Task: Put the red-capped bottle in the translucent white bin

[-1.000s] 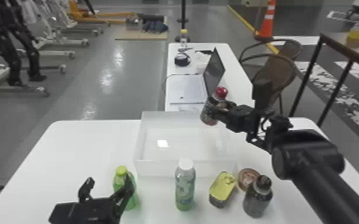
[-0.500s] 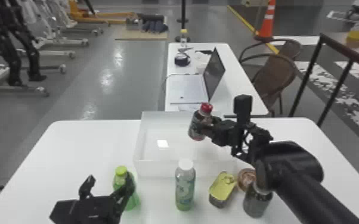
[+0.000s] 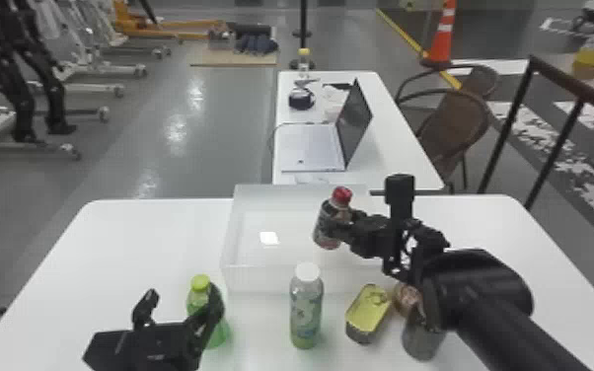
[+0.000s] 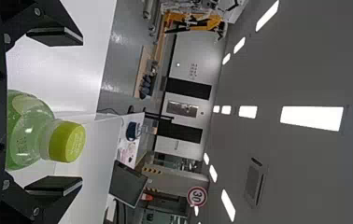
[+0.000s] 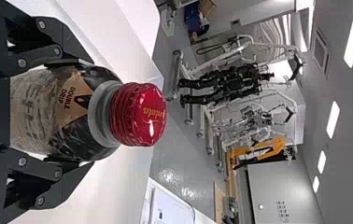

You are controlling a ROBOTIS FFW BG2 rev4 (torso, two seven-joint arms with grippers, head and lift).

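One red-capped bottle (image 3: 329, 212) hangs over the translucent white bin (image 3: 261, 279), clasped in your right gripper (image 3: 343, 226).
You have those right jaws closed around the bottle's body, its cap tipped slightly rightward in the head view; your left gripper (image 3: 184, 292) holds nothing, its jaws wide apart, with a green bottle (image 4: 25, 133) between them in the left wrist view, clear gaps on both sides.

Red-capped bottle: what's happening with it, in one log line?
red-capped bottle: held over white bin | right claw: shut on it | left claw: open
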